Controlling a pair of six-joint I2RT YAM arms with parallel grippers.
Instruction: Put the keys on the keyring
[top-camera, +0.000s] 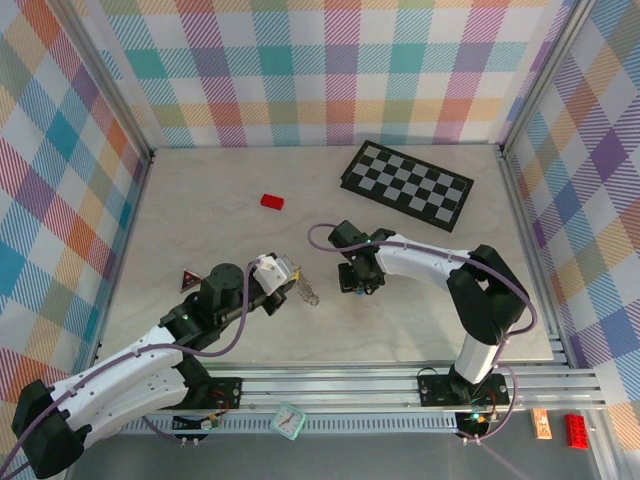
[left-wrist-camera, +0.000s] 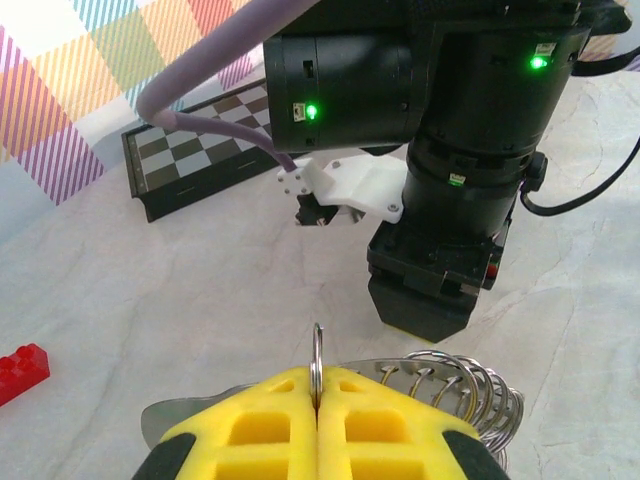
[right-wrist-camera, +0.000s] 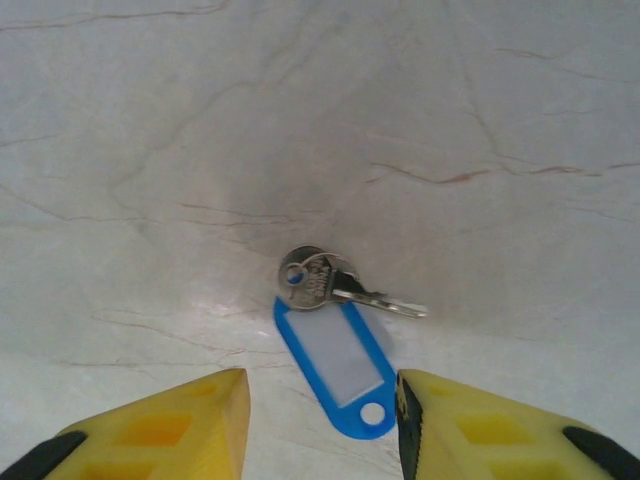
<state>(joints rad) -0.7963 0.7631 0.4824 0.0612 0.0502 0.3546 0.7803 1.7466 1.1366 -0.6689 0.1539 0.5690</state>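
Seen from above, the left hand (top-camera: 292, 281) and the right hand (top-camera: 357, 284) sit near each other mid-tabletop (top-camera: 190, 225), with a checkerboard (top-camera: 405, 187) and a red block (top-camera: 272, 201) behind them. At the left wrist, yellow fingers (left-wrist-camera: 265, 425) are pinched shut on the keyring (left-wrist-camera: 317, 355) (upright, edge-on), with wire coils (left-wrist-camera: 465, 385) just beside it. At the right wrist, the fingers (right-wrist-camera: 180, 420) stand apart, holding nothing. Between them a silver key (right-wrist-camera: 318, 282) and its blue tag (right-wrist-camera: 340, 360) lie flat on the tabletop.

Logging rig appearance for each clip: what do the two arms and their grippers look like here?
The left arm and right arm have white shells and black joints, each with a lavender cable. Fingers are yellow with black bases. Green lights glow on the right wrist.
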